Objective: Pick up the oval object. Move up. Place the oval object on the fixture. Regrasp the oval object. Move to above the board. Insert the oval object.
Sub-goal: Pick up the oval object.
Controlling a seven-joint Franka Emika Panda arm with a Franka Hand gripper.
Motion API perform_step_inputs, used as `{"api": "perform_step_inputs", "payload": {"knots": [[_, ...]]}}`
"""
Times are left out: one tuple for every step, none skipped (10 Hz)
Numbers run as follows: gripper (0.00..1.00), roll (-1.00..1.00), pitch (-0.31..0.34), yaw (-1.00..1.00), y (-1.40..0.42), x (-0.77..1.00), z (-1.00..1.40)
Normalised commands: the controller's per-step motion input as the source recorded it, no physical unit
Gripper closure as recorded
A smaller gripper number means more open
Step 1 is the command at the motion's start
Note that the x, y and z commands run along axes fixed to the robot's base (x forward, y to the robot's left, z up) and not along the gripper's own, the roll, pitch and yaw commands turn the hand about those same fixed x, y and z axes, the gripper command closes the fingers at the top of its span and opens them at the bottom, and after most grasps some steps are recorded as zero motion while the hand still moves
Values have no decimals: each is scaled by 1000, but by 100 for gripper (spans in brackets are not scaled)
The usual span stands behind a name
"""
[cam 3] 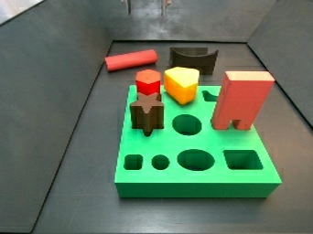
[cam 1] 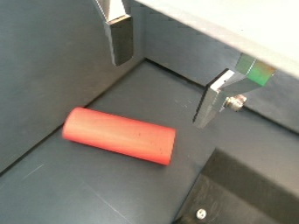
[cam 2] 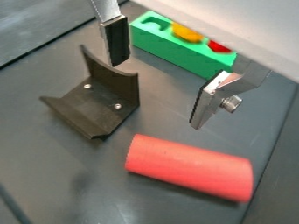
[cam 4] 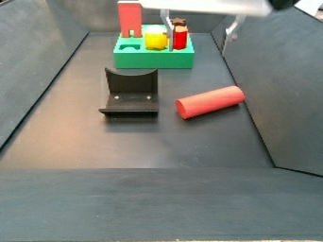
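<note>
The gripper hung above the dark floor with its jaws spread wide and nothing between them. The red rod lay flat on the floor below, untouched, just beside the fixture. In a side view the rod rested to one side of the fixture, with the green board farther back, holding its pegs.

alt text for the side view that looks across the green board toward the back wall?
The oval object lies flat on the dark floor behind the board, beside the fixture. The board holds a dark star peg, red hex peg, yellow piece and tall pink block. The end effector hangs at the top edge, barely in frame, holding nothing.
</note>
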Motion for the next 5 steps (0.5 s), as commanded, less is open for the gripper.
{"api": "perform_step_inputs", "payload": {"knots": [[0, -67, -186, -894, 0, -3, -329], [0, -24, -170, -809, -17, -60, -334], [0, -4, -197, -734, -163, -14, -429], [0, -4, -179, -800, -106, 0, -403], [0, 0, -161, -806, -49, -51, -406]]}}
